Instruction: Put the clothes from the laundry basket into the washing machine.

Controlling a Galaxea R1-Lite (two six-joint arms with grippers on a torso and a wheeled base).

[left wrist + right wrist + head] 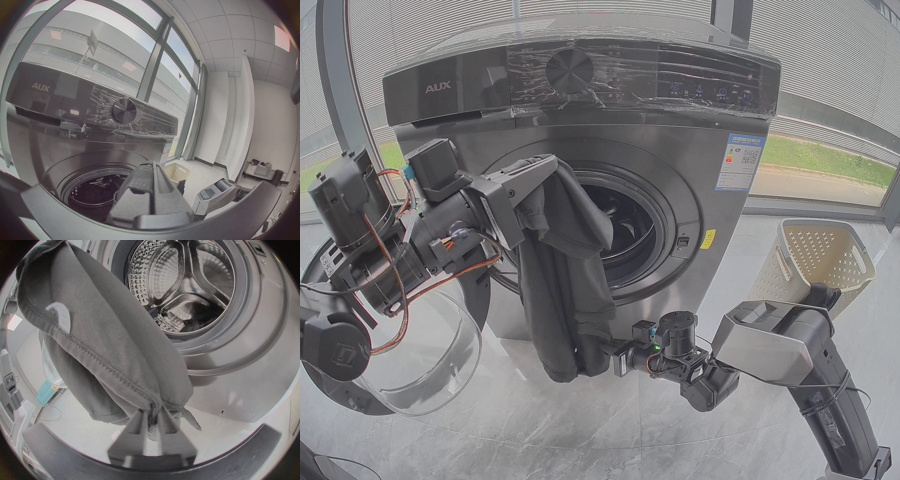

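head view: i am seeing the left gripper (540, 169) pinching the top of a dark grey garment (569, 269) at the left rim of the washing machine (687, 187) port. the cloth is hanging down and covering the port's left half. the right gripper (610, 355) is clamping the garment's lower edge near the floor. the open door (425, 356) is standing off to the machine's left. the laundry basket (819, 262) is sitting on the floor at its right, partly behind the right arm.

left wrist view: the fingers (165, 193) are pressing almost shut, with a fold of cloth bunching beside them.

right wrist view: the fingers (170, 424) are sitting narrowly apart, biting the stitched hem. beyond it the drum (184, 280) is showing a dark item (190, 324) lying at its bottom.
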